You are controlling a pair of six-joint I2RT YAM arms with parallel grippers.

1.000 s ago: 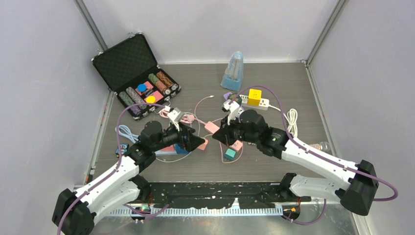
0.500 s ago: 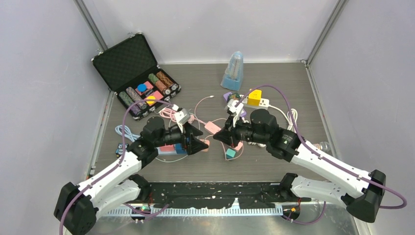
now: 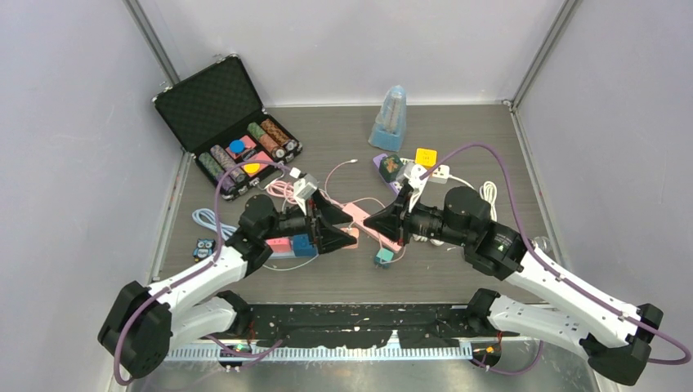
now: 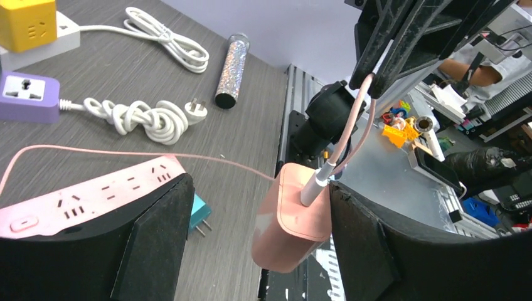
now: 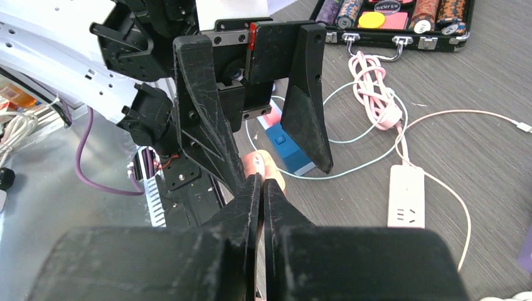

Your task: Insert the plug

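The pink plug (image 4: 295,213) hangs by its pink cable (image 4: 351,119) between the fingers of my left gripper (image 4: 257,194), which stands open. The plug lies close against the right-hand finger (image 4: 370,244), with a wide gap on the other side. My right gripper (image 5: 262,188) is shut on the cable just above the plug (image 5: 264,167). In the top view the two grippers (image 3: 331,224) (image 3: 372,220) meet tip to tip over the pink power strip (image 3: 367,222). The strip's sockets (image 4: 94,194) show beside the left-hand finger.
A teal plug (image 3: 382,257) lies on the table below the strip. A blue box (image 3: 303,244) sits under the left gripper. Behind are a chip case (image 3: 237,139), a metronome (image 3: 391,118), a yellow cube adapter (image 3: 426,157), a purple adapter (image 4: 28,97) and coiled white cable (image 4: 150,119).
The right arm has swung its wrist back to the right, with its shut fingers still on the cable. The left gripper has moved right and up, and its open fingers now flank the plug.
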